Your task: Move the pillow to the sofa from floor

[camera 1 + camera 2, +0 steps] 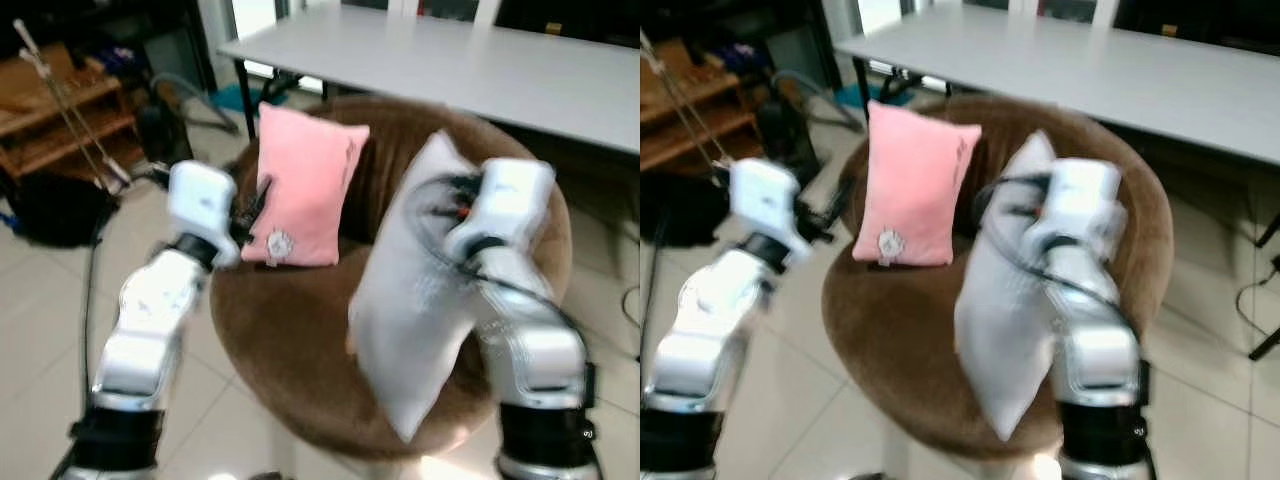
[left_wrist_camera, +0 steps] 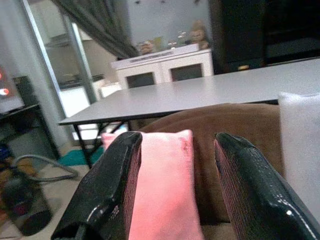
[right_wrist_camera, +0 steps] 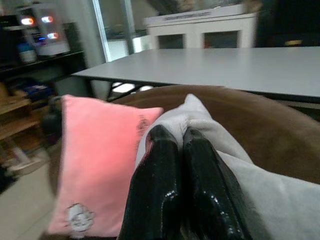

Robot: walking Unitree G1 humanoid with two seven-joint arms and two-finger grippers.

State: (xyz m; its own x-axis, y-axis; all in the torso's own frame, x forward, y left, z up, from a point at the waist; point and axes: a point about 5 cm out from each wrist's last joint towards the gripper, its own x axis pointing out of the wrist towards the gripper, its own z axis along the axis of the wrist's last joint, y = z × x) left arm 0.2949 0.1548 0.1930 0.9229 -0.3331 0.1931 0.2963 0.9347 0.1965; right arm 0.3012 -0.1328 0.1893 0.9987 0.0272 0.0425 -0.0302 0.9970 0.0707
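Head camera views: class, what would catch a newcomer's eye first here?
The grey pillow, pinched at its top corner by the right gripper with jaws shut, hangs over the round brown sofa chair. A pink pillow stands upright against the chair's back, with the open left gripper just before it.

Pale grey pillow, plain; pink pillow, plain with a small white round emblem near its lower edge. Round sofa brown; table top light grey on black legs. Floor off-white tiles.
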